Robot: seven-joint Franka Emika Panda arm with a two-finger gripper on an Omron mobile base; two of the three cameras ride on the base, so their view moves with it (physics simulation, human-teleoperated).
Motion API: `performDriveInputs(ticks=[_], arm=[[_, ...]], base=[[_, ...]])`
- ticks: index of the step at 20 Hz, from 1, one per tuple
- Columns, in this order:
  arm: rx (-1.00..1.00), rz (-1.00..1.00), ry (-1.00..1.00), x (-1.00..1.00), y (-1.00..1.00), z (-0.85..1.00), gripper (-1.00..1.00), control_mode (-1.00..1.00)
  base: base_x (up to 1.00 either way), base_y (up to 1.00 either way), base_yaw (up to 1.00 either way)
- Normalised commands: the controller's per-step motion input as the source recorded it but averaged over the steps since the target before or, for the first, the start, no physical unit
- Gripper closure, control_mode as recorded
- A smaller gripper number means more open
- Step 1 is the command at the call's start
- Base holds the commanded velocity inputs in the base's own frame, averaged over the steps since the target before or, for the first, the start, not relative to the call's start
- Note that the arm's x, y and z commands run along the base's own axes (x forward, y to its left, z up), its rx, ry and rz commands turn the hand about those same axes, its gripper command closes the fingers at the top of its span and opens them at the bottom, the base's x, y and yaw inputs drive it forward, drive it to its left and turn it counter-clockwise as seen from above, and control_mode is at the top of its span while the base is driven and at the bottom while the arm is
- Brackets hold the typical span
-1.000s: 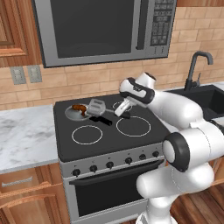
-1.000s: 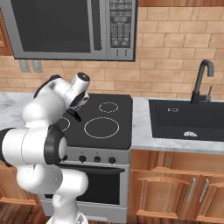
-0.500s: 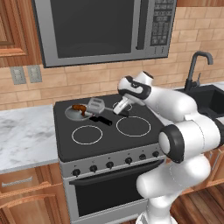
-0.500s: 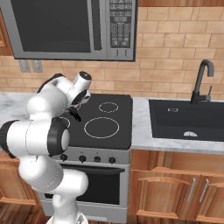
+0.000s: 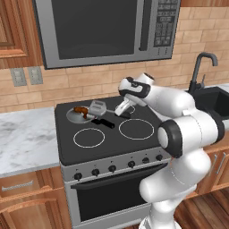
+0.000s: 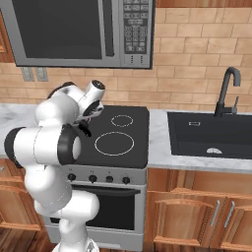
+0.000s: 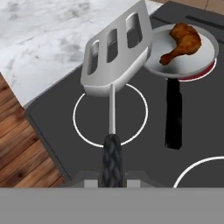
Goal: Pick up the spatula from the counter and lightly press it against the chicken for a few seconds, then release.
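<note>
Below the gripper (image 5: 122, 109) lies the black cooktop (image 5: 112, 145), which carries everything relevant to the task. Ahead of the gripper, at the far side of that surface, sits a round pan (image 7: 199, 61) with its dark handle pointing back toward the hand. A white burner ring (image 7: 78, 114) lies directly under the tool shaft.

The spatula (image 7: 116, 57) projects straight forward from the fingers. Its slotted blade is raised off the cooktop, and its far corner overlaps the near rim of the pan in the hand view. The chicken (image 7: 181, 41), a browned drumstick, rests inside the pan, ahead of the blade and off to one side of it, with no contact apparent.

The jaws are clamped together on the textured black grip of the spatula.

Step in hand: pick-up is judged complete, and the approach to the chicken is in progress. The press is not yet made.

Next move calls for:
1. Advance the blade forward and sideways until it is over the drumstick
2. Lower gently to light contact
3. Hold briefly, then lift clear
</note>
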Motion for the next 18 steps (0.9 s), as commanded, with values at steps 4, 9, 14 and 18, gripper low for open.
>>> performDriveInputs(ticks=[4,9,14,18], arm=[[0.00,0.00,0.00,0.16,0.01,-0.17,1.00,-1.00],[0.00,0.00,0.00,0.13,0.02,-0.10,1.00,-1.00],[0.00,0.00,0.00,0.11,0.05,0.00,1.00,-1.00],[0.00,0.00,0.00,0.10,0.08,-0.02,1.00,-1.00]], base=[[0.00,0.00,0.00],[0.00,0.00,0.00],[0.00,0.00,0.00],[0.00,0.00,0.00]])
